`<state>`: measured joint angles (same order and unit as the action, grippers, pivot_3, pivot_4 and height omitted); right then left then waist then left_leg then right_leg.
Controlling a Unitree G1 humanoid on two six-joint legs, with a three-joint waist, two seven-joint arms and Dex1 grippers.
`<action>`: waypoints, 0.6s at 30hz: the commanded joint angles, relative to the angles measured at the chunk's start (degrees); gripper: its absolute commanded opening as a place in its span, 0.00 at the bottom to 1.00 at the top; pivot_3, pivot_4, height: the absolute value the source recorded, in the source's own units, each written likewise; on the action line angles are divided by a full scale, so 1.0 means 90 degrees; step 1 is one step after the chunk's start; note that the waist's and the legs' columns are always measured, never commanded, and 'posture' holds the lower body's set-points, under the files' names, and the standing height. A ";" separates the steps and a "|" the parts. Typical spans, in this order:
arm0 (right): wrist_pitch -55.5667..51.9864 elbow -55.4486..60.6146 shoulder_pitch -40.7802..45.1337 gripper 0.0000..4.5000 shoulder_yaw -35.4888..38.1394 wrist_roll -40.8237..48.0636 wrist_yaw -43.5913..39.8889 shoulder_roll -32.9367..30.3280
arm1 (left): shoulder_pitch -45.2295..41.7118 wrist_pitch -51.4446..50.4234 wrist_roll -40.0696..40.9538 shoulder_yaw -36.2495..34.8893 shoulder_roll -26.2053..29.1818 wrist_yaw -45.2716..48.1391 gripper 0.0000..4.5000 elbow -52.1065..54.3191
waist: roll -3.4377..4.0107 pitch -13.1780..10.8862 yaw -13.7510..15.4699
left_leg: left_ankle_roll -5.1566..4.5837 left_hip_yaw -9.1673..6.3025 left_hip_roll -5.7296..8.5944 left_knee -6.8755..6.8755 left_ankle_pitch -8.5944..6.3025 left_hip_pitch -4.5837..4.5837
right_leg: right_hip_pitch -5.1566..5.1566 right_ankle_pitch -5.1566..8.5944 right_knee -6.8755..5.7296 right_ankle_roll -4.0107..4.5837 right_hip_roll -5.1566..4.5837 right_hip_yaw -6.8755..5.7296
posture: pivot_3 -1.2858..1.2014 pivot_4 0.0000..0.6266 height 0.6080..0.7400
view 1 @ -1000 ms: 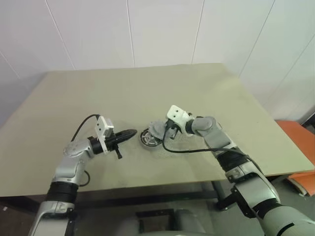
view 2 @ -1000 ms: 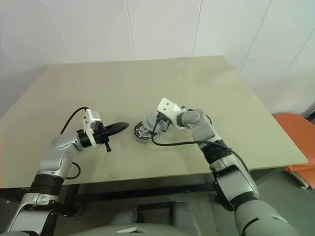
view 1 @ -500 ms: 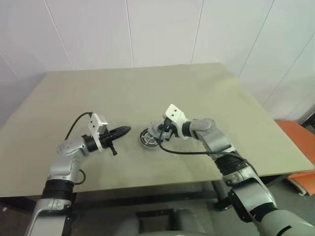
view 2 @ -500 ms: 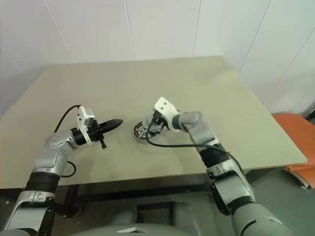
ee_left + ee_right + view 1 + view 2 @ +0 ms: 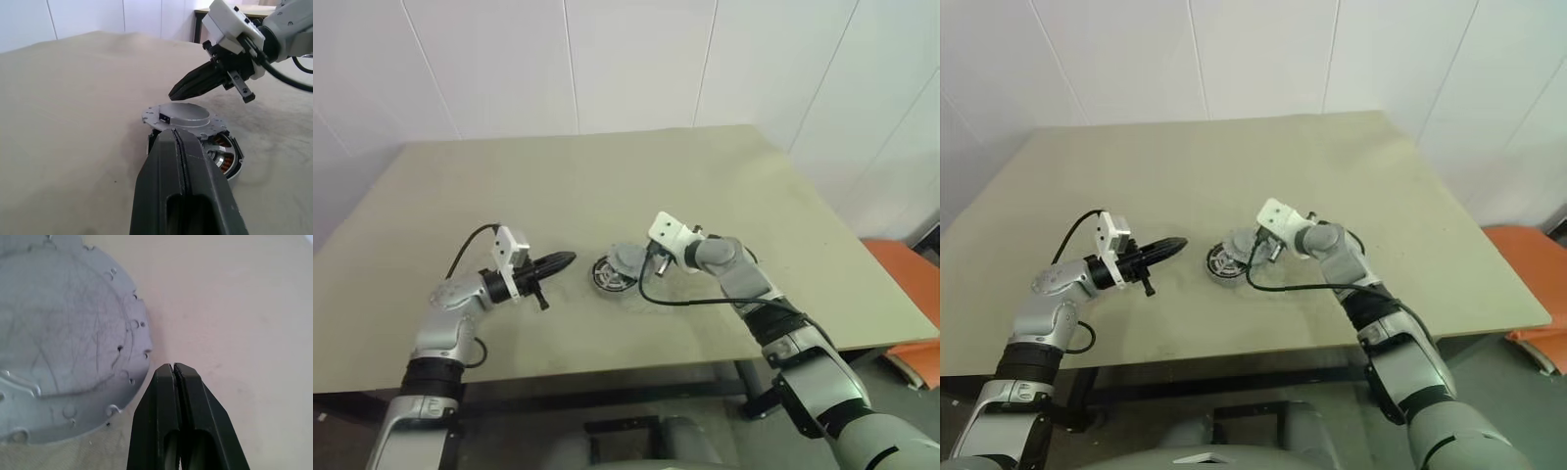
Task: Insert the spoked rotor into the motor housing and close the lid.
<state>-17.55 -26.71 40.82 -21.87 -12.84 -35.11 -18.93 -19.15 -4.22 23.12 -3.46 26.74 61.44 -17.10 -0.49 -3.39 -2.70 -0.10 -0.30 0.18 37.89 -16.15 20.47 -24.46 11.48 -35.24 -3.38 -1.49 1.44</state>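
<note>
Beside the right end effector, seemingly untouched, the lid.

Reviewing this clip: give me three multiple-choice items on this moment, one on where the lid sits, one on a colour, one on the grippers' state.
1. Where is the silvery lid?
A. Propped aslant on the motor housing, only partly covering it
B. At the table's far edge
C. Held by the left gripper

2. What colour are the rotor windings seen under the lid?
A. Blue
B. Reddish-copper
C. White

3. How do the two grippers stand?
A. Both open
B. Left open only
C. Both shut, holding nothing

Answers: 1 A, the left wrist view shows it tilted with the housing exposed beneath. 2 B, copper coils show in the gap. 3 C, the left gripper and right gripper have fingers pressed together, empty.
</note>
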 commanded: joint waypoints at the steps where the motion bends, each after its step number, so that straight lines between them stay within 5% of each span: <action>1: 0.0274 0.0093 0.0062 0.01 -0.0035 -0.0083 -0.0116 -0.0006 | -0.0217 0.0116 0.0006 -0.0053 -0.0007 0.0021 0.00 0.0054 | 0.0000 0.0000 0.0000 | 0.0000 0.0000 0.0000 0.0000 0.0000 0.0000 | 0.0000 0.0000 0.0000 0.0000 0.0001 0.0000 | 0.52 0.00 1.00; 18: -0.0453 0.1005 -0.0191 0.01 0.0490 0.0931 -0.0938 0.0379 | -0.0240 0.0216 -0.0053 -0.0045 -0.0023 0.0016 0.00 -0.0027 | -0.0001 0.0001 0.0002 | 0.0000 -0.0001 -0.0002 0.0000 0.0000 -0.0002 | 0.0000 -0.0001 -0.0003 0.0000 0.0000 0.0001 | 0.52 0.00 1.00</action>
<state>-21.01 -21.01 38.61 -18.46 -6.39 -42.12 -16.33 -19.96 -3.26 22.94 -3.43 26.29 61.42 -17.80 -0.50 -3.38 -2.68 -0.10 -0.32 0.15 37.89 -16.15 20.45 -24.45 11.47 -35.27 -3.38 -1.48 1.46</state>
